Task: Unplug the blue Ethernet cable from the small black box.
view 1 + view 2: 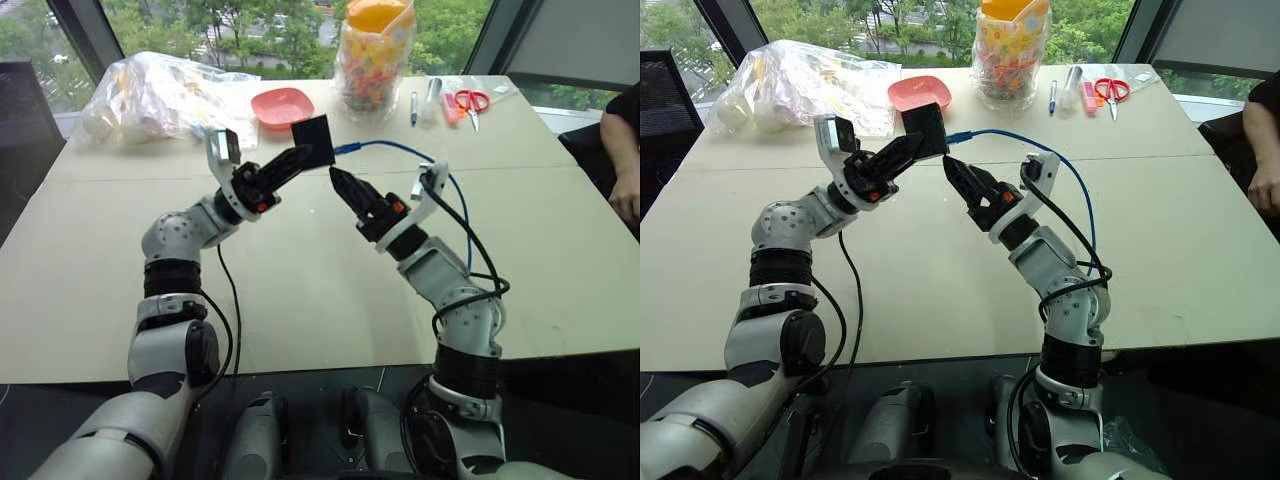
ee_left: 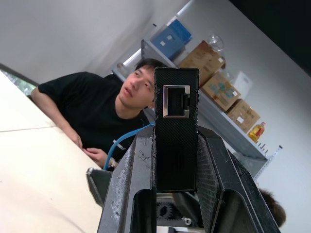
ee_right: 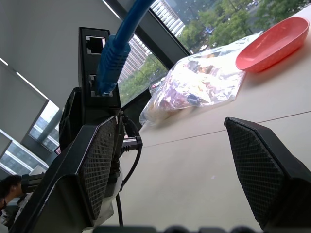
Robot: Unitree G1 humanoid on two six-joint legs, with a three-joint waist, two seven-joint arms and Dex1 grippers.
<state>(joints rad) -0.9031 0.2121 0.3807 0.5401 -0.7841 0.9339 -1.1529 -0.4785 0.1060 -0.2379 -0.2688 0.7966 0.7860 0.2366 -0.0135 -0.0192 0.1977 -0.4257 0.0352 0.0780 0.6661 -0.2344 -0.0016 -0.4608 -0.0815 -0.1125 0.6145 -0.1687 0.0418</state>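
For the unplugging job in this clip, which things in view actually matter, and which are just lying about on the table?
Part of the job:
- small black box, clamped in the left gripper
- blue Ethernet cable, plugged into the box
- right gripper, open just below the plug

Lying about:
- pink dish
- clear plastic bag
- jar of colourful pieces
- red scissors
- pens

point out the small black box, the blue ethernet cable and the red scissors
small black box point(image 1: 313, 139), left eye view, its flat face.
blue Ethernet cable point(image 1: 400, 148), left eye view, the arching cord.
red scissors point(image 1: 472, 100), left eye view, the handles.

Head views overlook table point(image 1: 300, 290); wrist cameras close.
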